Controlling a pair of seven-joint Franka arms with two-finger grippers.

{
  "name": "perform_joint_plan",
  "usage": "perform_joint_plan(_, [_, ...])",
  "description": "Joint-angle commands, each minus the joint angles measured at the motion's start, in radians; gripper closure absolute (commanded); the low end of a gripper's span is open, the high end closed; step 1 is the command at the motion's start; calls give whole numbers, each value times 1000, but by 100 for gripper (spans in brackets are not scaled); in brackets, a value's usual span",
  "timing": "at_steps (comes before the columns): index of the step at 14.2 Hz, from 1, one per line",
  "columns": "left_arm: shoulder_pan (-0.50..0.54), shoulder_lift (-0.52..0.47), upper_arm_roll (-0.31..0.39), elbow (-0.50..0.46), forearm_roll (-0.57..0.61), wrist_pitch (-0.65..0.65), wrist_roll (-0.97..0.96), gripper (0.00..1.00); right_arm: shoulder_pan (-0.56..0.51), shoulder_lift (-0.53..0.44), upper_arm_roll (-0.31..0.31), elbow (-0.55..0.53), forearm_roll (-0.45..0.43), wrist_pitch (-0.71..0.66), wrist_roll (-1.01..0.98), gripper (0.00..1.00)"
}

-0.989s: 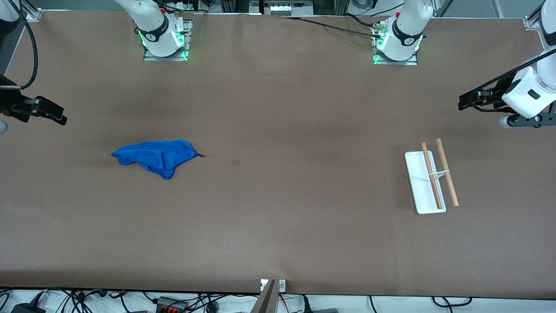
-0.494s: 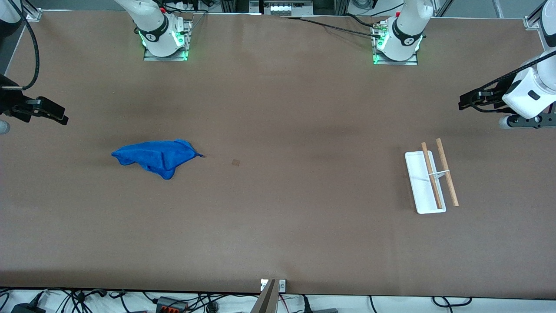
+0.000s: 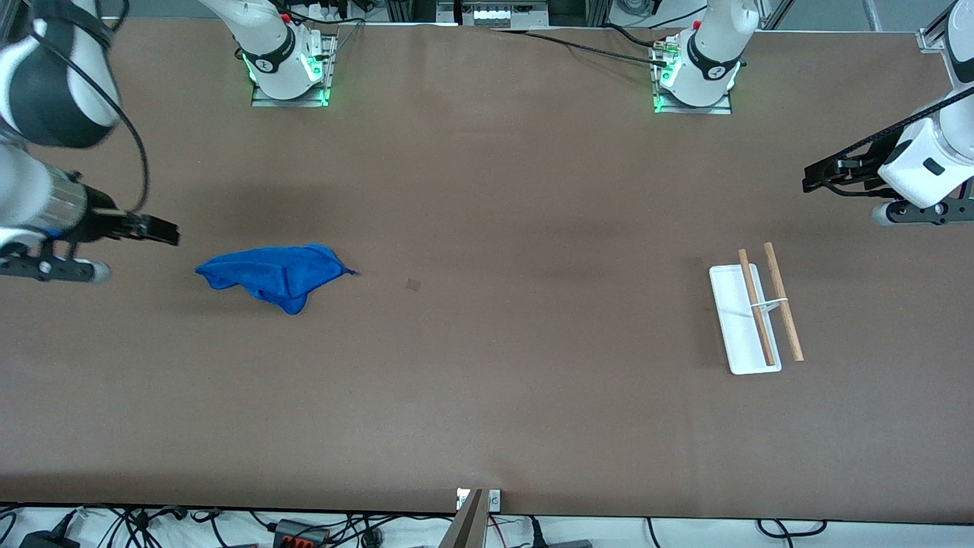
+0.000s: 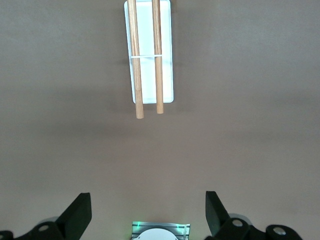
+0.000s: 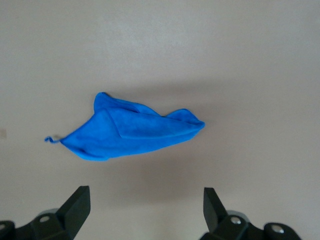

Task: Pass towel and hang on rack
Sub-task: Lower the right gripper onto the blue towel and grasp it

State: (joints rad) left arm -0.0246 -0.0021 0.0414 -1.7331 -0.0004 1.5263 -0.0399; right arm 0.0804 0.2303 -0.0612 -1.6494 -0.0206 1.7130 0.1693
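Note:
A crumpled blue towel (image 3: 274,275) lies on the brown table toward the right arm's end; it also shows in the right wrist view (image 5: 130,134). My right gripper (image 3: 163,234) is open and empty in the air, beside the towel toward the table's end. The rack (image 3: 753,316), a white tray with two wooden rods, stands toward the left arm's end; it also shows in the left wrist view (image 4: 148,55). My left gripper (image 3: 818,181) is open and empty, up in the air over the table beside the rack; the left arm waits.
A small brown patch (image 3: 413,285) marks the table next to the towel. The arm bases (image 3: 289,72) (image 3: 694,80) stand along the table's edge farthest from the front camera. Cables lie off the near edge.
My right arm has swung in from the table's end toward the towel, its gripper now much closer to it. The towel, rack and left gripper have stayed put.

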Motion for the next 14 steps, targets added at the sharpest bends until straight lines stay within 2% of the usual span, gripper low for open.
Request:
perform_joint_plan(1, [6, 7, -5, 15, 11, -12, 22, 0, 50, 52, 0, 10, 24, 26, 165, 0])
perform_joint_plan(4, [6, 8, -5, 13, 13, -12, 23, 0, 81, 122, 0, 10, 151, 39, 341, 0])
perform_joint_plan(7, [6, 11, -5, 13, 13, -14, 23, 0, 137, 205, 1, 5, 183, 88, 528, 0])
perform_joint_plan(10, [6, 11, -5, 13, 13, -14, 23, 0, 176, 289, 0, 3, 283, 149, 683, 0])
perform_joint_plan(14, [6, 11, -5, 13, 13, -15, 25, 0, 223, 359, 1, -41, 320, 258, 824, 0])
